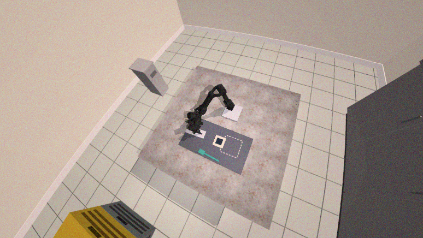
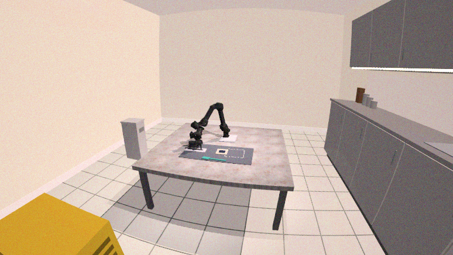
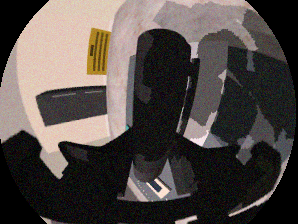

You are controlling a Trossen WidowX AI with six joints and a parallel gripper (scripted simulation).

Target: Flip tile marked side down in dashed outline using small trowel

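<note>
My gripper [image 1: 197,132] [image 2: 194,147] is low over the left end of the mat [image 1: 189,142] [image 2: 186,155]. It is shut on the trowel, whose thick black handle [image 3: 162,75] runs between the fingers in the wrist view. A pale flat plate [image 1: 201,134] shows beneath the gripper; I cannot tell whether it is the trowel's blade or a rest. The cream tile [image 1: 215,141] [image 2: 218,151] [image 3: 157,186] lies flat with its dark marked square [image 1: 219,141] [image 2: 222,151] up. It is at the left edge of the dashed outline [image 1: 233,138] [image 2: 244,153], mostly outside it.
A teal tool [image 1: 201,152] [image 2: 207,157] with a square head and thin handle lies along the mat's front edge. The arm's white base plate [image 1: 235,114] [image 2: 233,138] is on the table [image 1: 275,141] [image 2: 266,173] behind the mat. The arm's shadow falls around the gripper.
</note>
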